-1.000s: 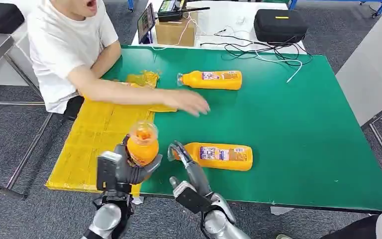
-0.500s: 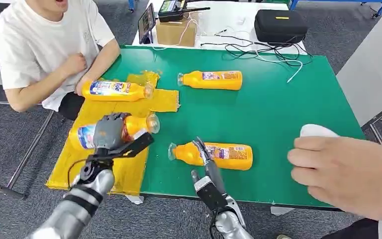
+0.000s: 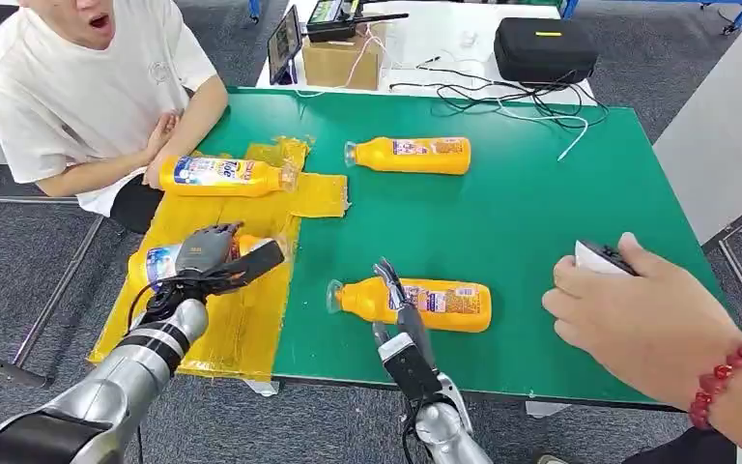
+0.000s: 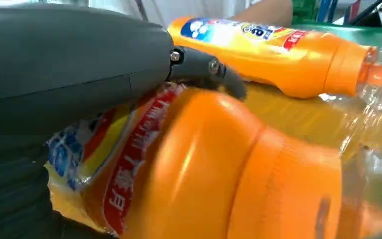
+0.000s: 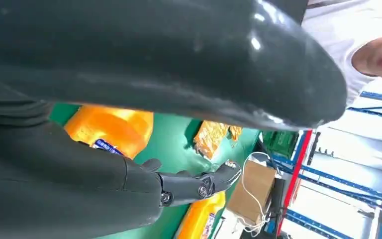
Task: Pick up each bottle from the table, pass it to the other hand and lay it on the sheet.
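Observation:
My left hand (image 3: 211, 255) grips an orange bottle (image 3: 159, 263) that lies on its side on the yellow sheet (image 3: 213, 329); up close the hand (image 4: 69, 64) wraps the bottle's label (image 4: 204, 169). A second bottle (image 3: 227, 176) lies at the sheet's far end, also seen as the bottle behind (image 4: 278, 50). Two more orange bottles lie on the green table (image 3: 541, 193): one far (image 3: 411, 155), one near (image 3: 435, 304). My right hand (image 3: 401, 319) is open, fingers straight, just over the near bottle's neck end; its fingers (image 5: 179, 186) hold nothing, the near bottle (image 5: 112, 127) beside them.
A person in a white T-shirt (image 3: 68, 87) sits at the table's far left, arms by the sheet. Another person's hand (image 3: 647, 319) with a red bead bracelet holds a small white device (image 3: 599, 256) over the near right. A box (image 3: 340, 58), cables and a black case (image 3: 544, 46) lie beyond.
My left hand has turned the bottle from upright to lying and lowered it onto the sheet. The seated person drew an arm back. Another person's hand came in at right.

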{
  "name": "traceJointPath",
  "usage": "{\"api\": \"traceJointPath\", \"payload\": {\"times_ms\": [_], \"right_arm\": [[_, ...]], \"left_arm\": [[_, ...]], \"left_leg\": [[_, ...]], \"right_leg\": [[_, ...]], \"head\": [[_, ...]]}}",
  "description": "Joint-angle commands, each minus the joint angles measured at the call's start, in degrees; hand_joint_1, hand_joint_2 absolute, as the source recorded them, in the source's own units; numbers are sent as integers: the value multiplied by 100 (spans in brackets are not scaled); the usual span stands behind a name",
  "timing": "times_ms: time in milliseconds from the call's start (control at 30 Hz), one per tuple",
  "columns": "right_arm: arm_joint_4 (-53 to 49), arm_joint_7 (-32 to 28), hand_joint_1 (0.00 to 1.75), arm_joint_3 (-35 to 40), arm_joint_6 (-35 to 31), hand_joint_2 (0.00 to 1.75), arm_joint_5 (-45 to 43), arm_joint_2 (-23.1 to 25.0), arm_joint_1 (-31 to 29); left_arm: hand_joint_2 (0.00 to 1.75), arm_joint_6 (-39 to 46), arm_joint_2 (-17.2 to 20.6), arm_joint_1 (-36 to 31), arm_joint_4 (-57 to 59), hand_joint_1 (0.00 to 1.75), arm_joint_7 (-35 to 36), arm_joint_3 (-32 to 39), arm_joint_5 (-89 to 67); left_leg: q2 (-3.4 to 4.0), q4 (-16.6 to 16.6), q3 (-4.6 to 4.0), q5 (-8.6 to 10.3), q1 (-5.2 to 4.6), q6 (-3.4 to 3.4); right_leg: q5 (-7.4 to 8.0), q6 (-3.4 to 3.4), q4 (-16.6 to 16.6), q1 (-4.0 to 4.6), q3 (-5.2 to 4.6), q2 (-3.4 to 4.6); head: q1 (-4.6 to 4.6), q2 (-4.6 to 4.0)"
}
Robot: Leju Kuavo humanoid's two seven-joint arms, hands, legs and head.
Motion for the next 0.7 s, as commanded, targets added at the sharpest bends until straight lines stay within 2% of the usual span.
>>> {"api": "traceJointPath", "payload": {"times_ms": [33, 167, 233, 267, 400, 500, 567, 600, 633, 700], "right_arm": [[44, 1, 0, -149, -38, 0, 2, -191, -140], [58, 0, 0, -157, -47, 0, 27, -198, -127], [115, -1, 0, -154, -19, 0, 19, -190, -145], [146, -9, 0, -137, -40, 0, 37, -186, -148], [201, -40, 0, -99, -53, 0, 43, -196, -142], [191, -107, 0, -58, -232, 0, 138, -252, -132], [103, -199, 0, -16, -566, 0, 331, -314, -95], [72, -220, 0, 37, -725, 0, 453, -345, -88], [43, -201, 0, 50, -722, 0, 447, -363, -78], [112, -123, 0, 299, -1315, 0, 1087, -513, -158]], "left_arm": [[175, -325, -250, -168, 727, 0, -485, 1064, 931], [175, -607, -255, -157, 832, 0, -386, 1082, 1070], [175, -850, -337, -116, 752, 0, -585, 1421, 1546], [0, -967, -390, -84, 678, 0, -770, 1644, 1869], [0, -1069, -475, 6, 491, 0, -1153, 1756, 2231], [0, -819, -649, 244, -39, 0, -2013, 1805, 2739], [0, -1019, -912, 601, -967, 0, -2545, 1913, 3645], [0, -1046, -1006, 844, -1596, 0, -2623, 1822, 4026], [0, -958, -993, 1037, -2068, 0, -2311, 1562, 4164], [0, -1330, -1163, 1437, -3234, 0, -2523, 1507, 5607]], "left_leg": [[-2, -3, 13, 0, 5, -5], [0, -2, 14, -1, 1, -3], [1, -7, 20, 1, 3, -5], [-3, -6, 21, 1, 3, -4], [-7, -9, 31, 4, 4, -4], [-12, -11, 37, 5, 4, -3], [-7, -9, 35, 3, 3, -2], [-11, -5, 31, 2, 2, 0], [-18, -3, 26, 2, 3, 1], [-16, 1, 25, -4, 5, 0]], "right_leg": [[0, -8, -6, 6, 15, -4], [0, -5, -3, 2, 14, 0], [1, -8, -8, 4, 21, -1], [0, -8, -7, 4, 23, -4], [3, -8, -10, 5, 34, -7], [5, -7, -16, 5, 43, -11], [5, -6, -14, 4, 41, -6], [1, -5, -10, 3, 37, -12], [-1, -4, -9, 4, 36, -18], [-5, -6, -7, 6, 34, -17]], "head": [[0, 0], [2, 0], [2, -2], [2, -2], [0, -2], [0, 0], [0, -2], [0, -2], [2, 0], [2, -2]]}}
